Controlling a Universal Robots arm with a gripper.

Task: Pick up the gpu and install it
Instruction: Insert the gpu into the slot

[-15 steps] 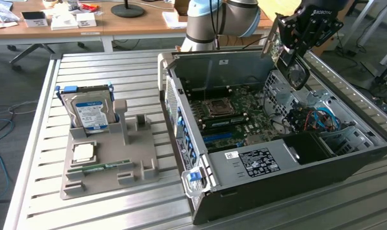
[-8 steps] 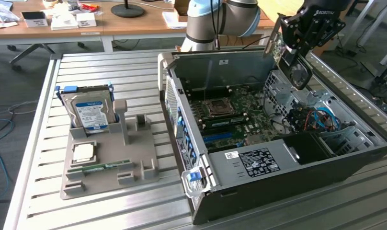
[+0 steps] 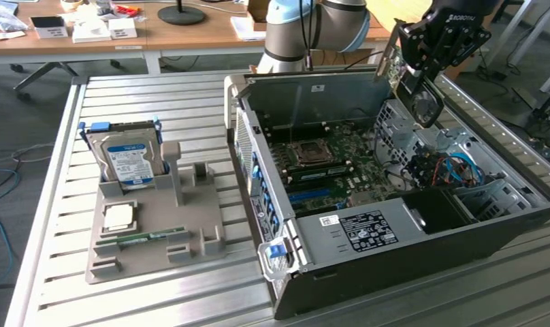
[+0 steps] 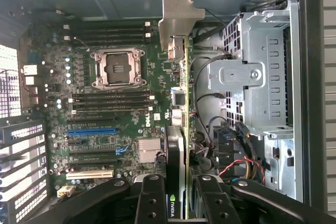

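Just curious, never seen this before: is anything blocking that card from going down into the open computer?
Nothing visible does. The gpu, clamped in the fingers, hangs over the open case; the motherboard slots lie bare, with cables beside the card.

gpu (image 4: 177,145): held end cut off at frame edge | gripper (image 4: 182,184): finger bases cropped | hard drive (image 3: 128,160): label print too small to read | arm (image 3: 312,27): top cropped

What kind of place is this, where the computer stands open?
Probably a robotics lab or workshop: an open computer case lies on a slatted metal table, a robot arm holds a gpu above it, and cluttered wooden desks stand behind.
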